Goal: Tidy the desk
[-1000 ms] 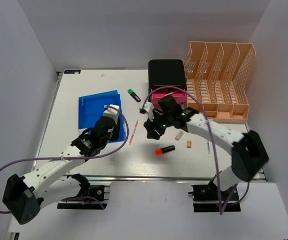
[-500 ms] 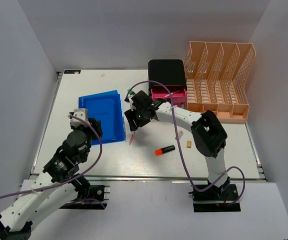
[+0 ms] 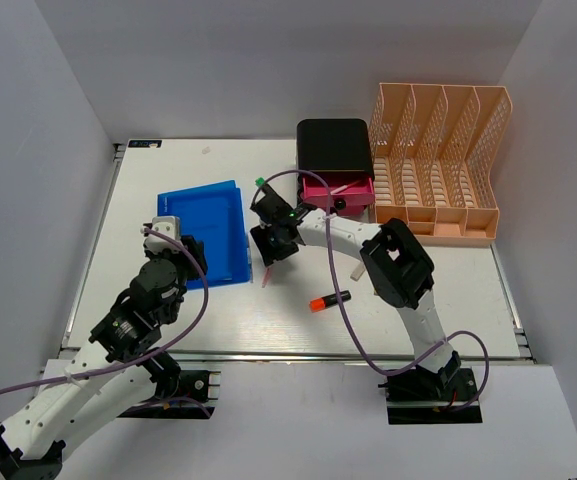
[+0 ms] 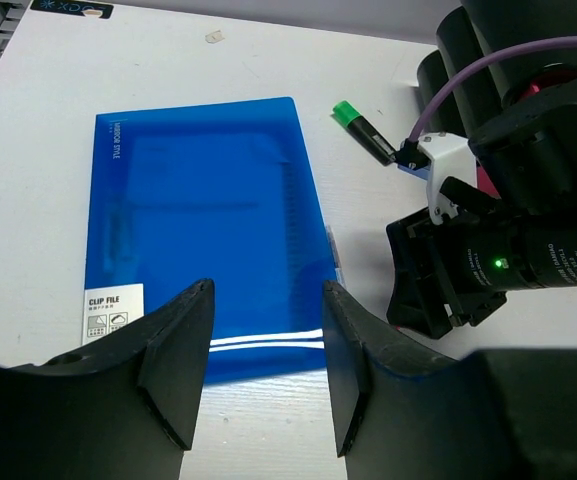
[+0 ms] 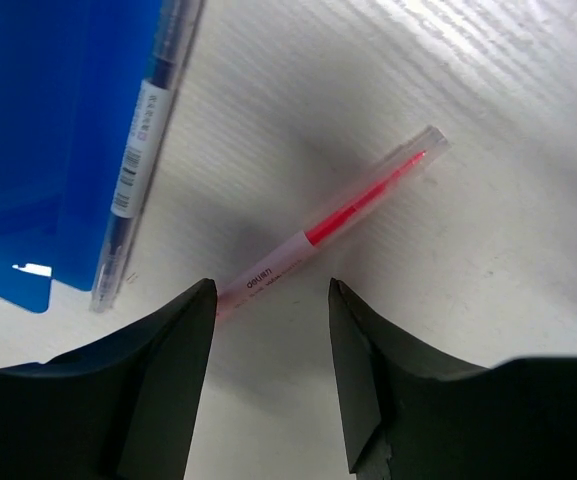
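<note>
The white desk holds a blue folder at centre left. My left gripper is open and empty, hovering over the folder's near edge. My right gripper is open and low over a red pen, which lies on the desk just right of the folder. The pen's near end sits by my right gripper's left fingertip. The pen pokes out below that gripper in the top view. A blue pen lies along the folder's edge.
A green-capped marker lies behind the right gripper. An orange marker lies near the desk's middle. A black box with a pink drawer stands at the back. A peach lattice file rack stands back right.
My left arm has risen higher over the folder and shifted a little left. My right gripper has swung left from mid-desk to the red pen beside the folder.
</note>
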`<state>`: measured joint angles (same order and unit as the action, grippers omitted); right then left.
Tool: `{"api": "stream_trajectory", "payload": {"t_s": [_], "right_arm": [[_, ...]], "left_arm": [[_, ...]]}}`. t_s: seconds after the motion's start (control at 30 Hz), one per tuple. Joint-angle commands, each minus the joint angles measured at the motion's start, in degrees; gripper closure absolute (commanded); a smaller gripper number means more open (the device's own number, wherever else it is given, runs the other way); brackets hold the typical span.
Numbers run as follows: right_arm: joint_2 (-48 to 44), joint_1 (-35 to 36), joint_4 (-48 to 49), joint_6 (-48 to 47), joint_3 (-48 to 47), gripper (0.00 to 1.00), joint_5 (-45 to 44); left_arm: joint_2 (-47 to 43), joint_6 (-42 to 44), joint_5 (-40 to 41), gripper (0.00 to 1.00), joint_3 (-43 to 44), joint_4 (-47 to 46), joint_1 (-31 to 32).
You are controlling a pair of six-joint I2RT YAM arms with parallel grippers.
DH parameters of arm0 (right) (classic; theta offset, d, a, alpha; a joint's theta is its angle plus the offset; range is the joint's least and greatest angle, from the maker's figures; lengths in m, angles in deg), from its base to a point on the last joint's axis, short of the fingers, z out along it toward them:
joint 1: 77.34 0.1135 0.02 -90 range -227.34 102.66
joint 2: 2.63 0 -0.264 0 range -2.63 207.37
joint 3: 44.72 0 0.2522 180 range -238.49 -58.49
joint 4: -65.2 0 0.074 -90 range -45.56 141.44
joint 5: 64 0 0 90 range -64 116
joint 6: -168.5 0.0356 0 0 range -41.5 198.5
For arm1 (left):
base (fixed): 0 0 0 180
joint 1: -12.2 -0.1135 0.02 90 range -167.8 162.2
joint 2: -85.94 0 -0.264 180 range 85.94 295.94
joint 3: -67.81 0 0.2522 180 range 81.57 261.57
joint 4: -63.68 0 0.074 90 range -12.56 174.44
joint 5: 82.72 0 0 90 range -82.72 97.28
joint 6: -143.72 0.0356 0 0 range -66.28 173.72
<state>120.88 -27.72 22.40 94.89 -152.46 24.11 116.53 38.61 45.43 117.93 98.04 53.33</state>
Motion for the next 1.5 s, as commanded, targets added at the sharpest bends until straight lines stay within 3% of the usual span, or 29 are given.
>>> {"api": "stream_trajectory", "payload": {"t_s": [0.0, 0.33, 0.43, 0.6, 0.73, 0.97, 1.23, 1.47], "right_arm": [[1.91, 0.29, -0.23, 1.37, -2.79, 0.46, -3.29], [2.62, 0.04, -0.67, -0.12, 0.54, 0.53, -8.04], [1.13, -0.32, -0.23, -1.00, 2.99, 0.59, -9.10], [-0.98, -1.20, 0.04, -4.07, 5.20, 0.82, -7.34], [-3.43, -2.60, -0.67, -10.03, 5.82, 1.00, 0.45], [-13.89, -3.04, -3.74, -21.89, 4.59, 1.00, 14.00], [-28.57, -6.19, -9.46, -33.86, -4.28, 1.00, 28.85], [-34.82, -11.57, -6.83, -42.47, -6.22, 1.00, 19.92]], "left_arm": [[-0.35, -0.09, -0.97, 0.43, 0.03, -0.21, 0.27], [0.87, 0.00, -2.82, 0.43, -0.15, -0.65, 0.27], [2.02, 0.35, -4.04, 0.43, 0.03, -0.65, 0.27], [3.86, 0.70, -5.63, 0.43, 0.03, -0.83, 0.27], [5.00, 0.96, -5.90, 0.43, -0.15, -0.91, 0.27], [5.88, 1.58, -7.21, 0.43, -0.59, -1.61, 0.27], [11.24, 2.81, -11.69, 0.43, -0.86, -2.67, 0.27], [18.89, 2.99, -15.83, 0.43, 0.29, -2.32, 0.27]]}}
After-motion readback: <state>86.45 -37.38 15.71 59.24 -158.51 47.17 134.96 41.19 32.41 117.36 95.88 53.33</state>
